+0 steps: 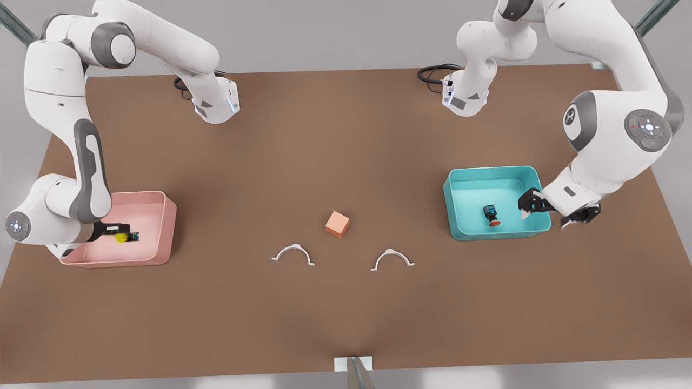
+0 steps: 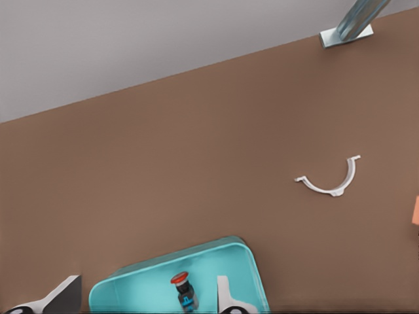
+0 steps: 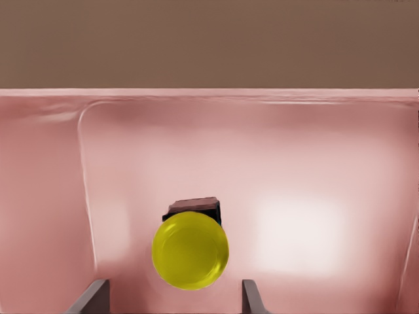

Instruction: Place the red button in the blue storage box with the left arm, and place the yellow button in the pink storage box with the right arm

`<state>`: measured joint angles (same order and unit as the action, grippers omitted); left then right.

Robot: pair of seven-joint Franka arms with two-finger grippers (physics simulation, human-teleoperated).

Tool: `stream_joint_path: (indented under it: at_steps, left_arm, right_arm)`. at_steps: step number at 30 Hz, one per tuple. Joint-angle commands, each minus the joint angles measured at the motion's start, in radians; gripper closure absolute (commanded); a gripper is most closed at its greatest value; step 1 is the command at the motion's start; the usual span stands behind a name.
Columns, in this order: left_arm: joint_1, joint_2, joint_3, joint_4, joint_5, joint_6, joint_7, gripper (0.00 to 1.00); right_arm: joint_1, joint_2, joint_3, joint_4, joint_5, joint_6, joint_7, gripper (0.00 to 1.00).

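Note:
The red button (image 1: 491, 215) lies on its side inside the blue storage box (image 1: 489, 174) at the front view's right. My left gripper (image 1: 527, 205) hangs open over that box's outer end. In the left wrist view the red button (image 2: 184, 288) rests on the blue storage box's floor (image 2: 131, 294) beyond the left gripper (image 2: 148, 279), touching neither finger. At the front view's left, the yellow button (image 1: 122, 236) is inside the pink storage box (image 1: 162, 201). My right gripper (image 3: 173, 282) is open around the yellow button (image 3: 190, 250), with a gap on each side.
An orange-pink cube (image 1: 337, 223) sits mid-table. Two white curved clips (image 1: 293, 253) (image 1: 392, 258) lie nearer the front edge, and one clip (image 2: 330, 183) appears in the left wrist view. A metal post (image 1: 357, 373) stands at the front edge.

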<state>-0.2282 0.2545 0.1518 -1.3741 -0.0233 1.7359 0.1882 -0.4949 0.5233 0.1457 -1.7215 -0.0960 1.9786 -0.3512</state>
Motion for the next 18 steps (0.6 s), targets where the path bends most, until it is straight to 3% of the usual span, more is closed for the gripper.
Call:
stream_joint_path:
  at_steps: [1, 3, 4, 6, 8, 11, 12, 18]
  left_arm:
    - [0.001, -0.001, 0.0, 0.003, 0.002, -0.075, -0.01, 0.0]
    - [0.001, -0.001, 0.0, 0.003, 0.002, -0.075, -0.01, 0.0]
    - [0.001, -0.001, 0.0, 0.003, 0.002, -0.075, -0.01, 0.0]
    - [0.001, -0.001, 0.0, 0.003, 0.002, -0.076, -0.01, 0.0]
    - [0.001, -0.001, 0.0, 0.003, 0.0, -0.079, -0.01, 0.0]
    - [0.001, -0.003, 0.0, 0.003, 0.0, -0.081, -0.01, 0.0]
    - [0.001, -0.003, -0.001, 0.003, 0.0, -0.081, -0.01, 0.0]
    - [0.0, -0.003, 0.0, 0.003, 0.002, -0.082, -0.01, 0.0]
  right_arm:
    - [0.001, 0.006, -0.002, 0.006, -0.005, 0.008, -0.221, 0.0]
    - [0.01, -0.006, 0.009, 0.054, -0.005, -0.014, -0.215, 0.0]
    - [0.025, -0.006, 0.044, 0.18, -0.005, -0.081, -0.209, 0.0]
    - [0.128, -0.017, 0.051, 0.362, -0.007, -0.133, -0.207, 0.0]
    - [0.225, -0.095, 0.051, 0.41, -0.007, -0.23, -0.075, 0.0]
    - [0.369, -0.302, -0.015, 0.336, 0.018, -0.337, 0.274, 0.0]
    - [0.401, -0.394, -0.015, 0.225, 0.03, -0.32, 0.349, 0.0]
    - [0.466, -0.293, -0.057, 0.378, 0.03, -0.437, 0.486, 0.0]
